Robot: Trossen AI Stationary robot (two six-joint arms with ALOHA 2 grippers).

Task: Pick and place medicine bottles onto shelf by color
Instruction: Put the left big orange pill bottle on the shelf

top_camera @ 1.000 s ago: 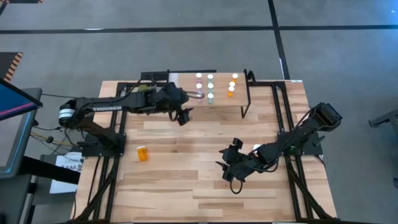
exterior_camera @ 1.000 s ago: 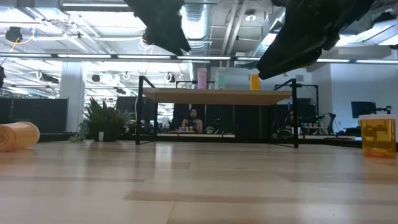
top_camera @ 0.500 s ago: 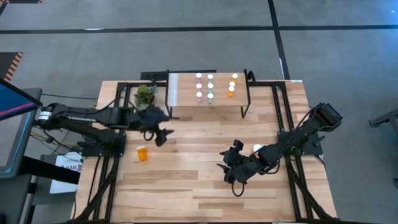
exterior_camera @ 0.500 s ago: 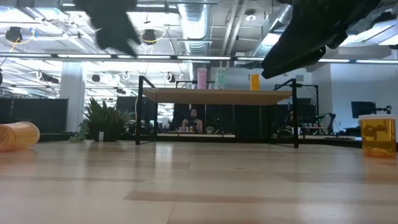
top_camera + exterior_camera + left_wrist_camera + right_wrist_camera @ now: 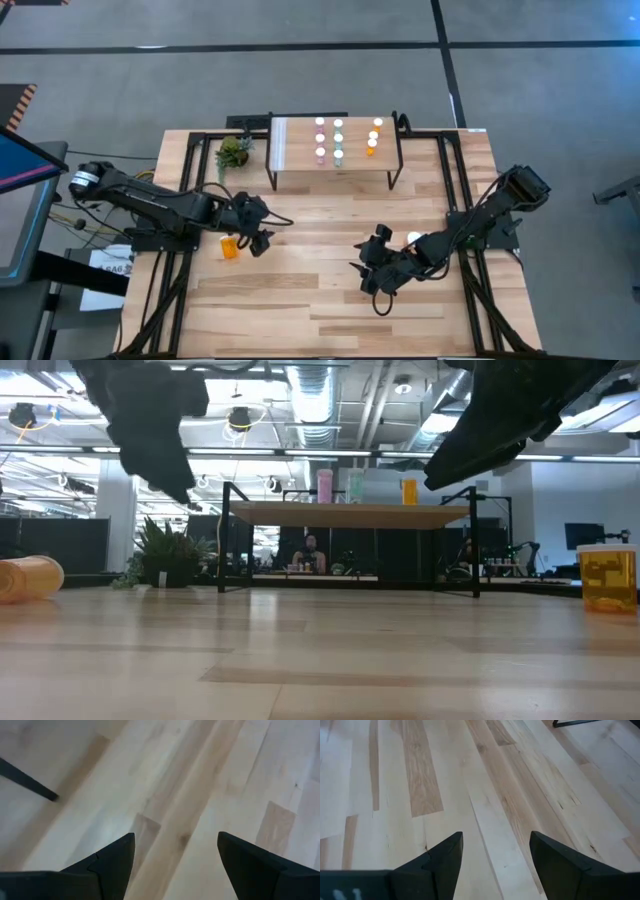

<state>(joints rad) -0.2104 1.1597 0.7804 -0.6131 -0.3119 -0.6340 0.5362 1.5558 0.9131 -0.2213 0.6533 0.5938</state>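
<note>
the left gripper (image 5: 262, 240) hangs over the table (image 5: 300, 300) with its fingers spread and nothing between them, just beside an orange bottle (image 5: 230, 246) lying on its side. the right gripper (image 5: 366, 277) waits near the table's middle, fingers spread and empty too, with a second orange bottle (image 5: 607, 577) standing upright by that arm. on the shelf (image 5: 290, 150) stand pink, teal and orange bottles (image 5: 338, 139) in columns.

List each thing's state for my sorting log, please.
Left gripper: open, empty, beside the lying bottle.
Right gripper: open, empty, above the table.
Orange white-capped bottle on the tabletop's left: lying on its side.
Orange bottle by the right arm: upright.
Light wood shelf with black legs: holds upright bottles in rows.
</note>
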